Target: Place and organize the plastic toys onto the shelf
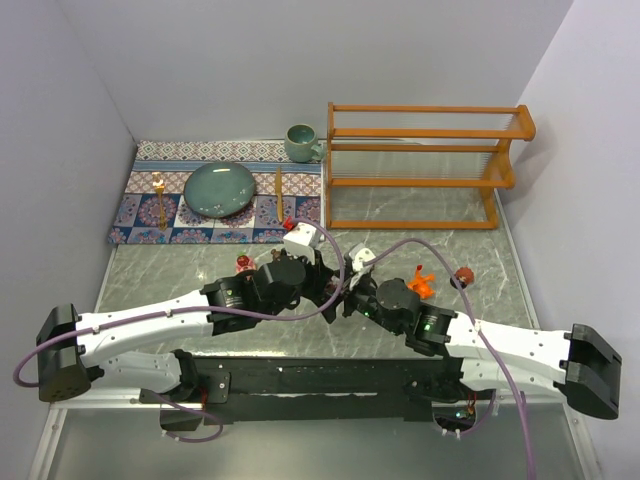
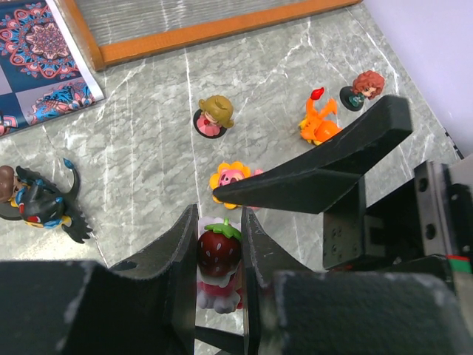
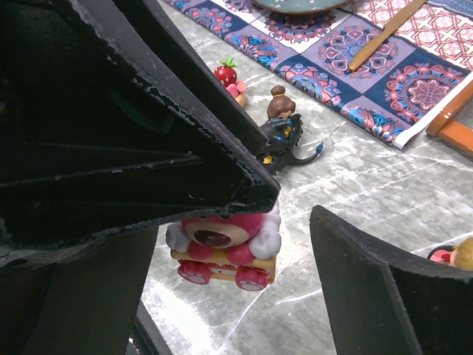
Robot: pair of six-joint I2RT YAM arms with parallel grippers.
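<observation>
Left gripper [image 2: 219,222]: matte black fingers [image 2: 181,251] closed snug on a strawberry-topped figure [image 2: 219,255], glossy red berry head over a pink body. It's lifted off the table.

Right gripper [image 3: 294,211]: jaws wide apart, straddling a pink bear [image 3: 222,240]. The bear is glossy plastic and sits on a yellow slab-shaped base with pink paws. There's a clear gap to the right finger. The left fingertip overlaps the bear's head in the wrist view, so contact there is unclear. One right finger also crosses the left wrist view, above a flower-faced figure [image 2: 230,177] with yellow petals around a pink face.

The other toys sit on the grey veined marble table [image 1: 420,240], in front of the shelf:
- blond round-headed figure [image 2: 214,115] on a dark disc base
- orange spiky creature [image 2: 318,122]
- red-haired figure [image 2: 363,87] near it
- dark spiky creature [image 2: 48,207], with a bun-haired figure [image 3: 281,107] right against it

Shelf [image 1: 420,183]: orange-brown wood rails with ribbed translucent panels, at the far right of the table. The patterned mat [image 1: 230,215] lies to its left.
</observation>
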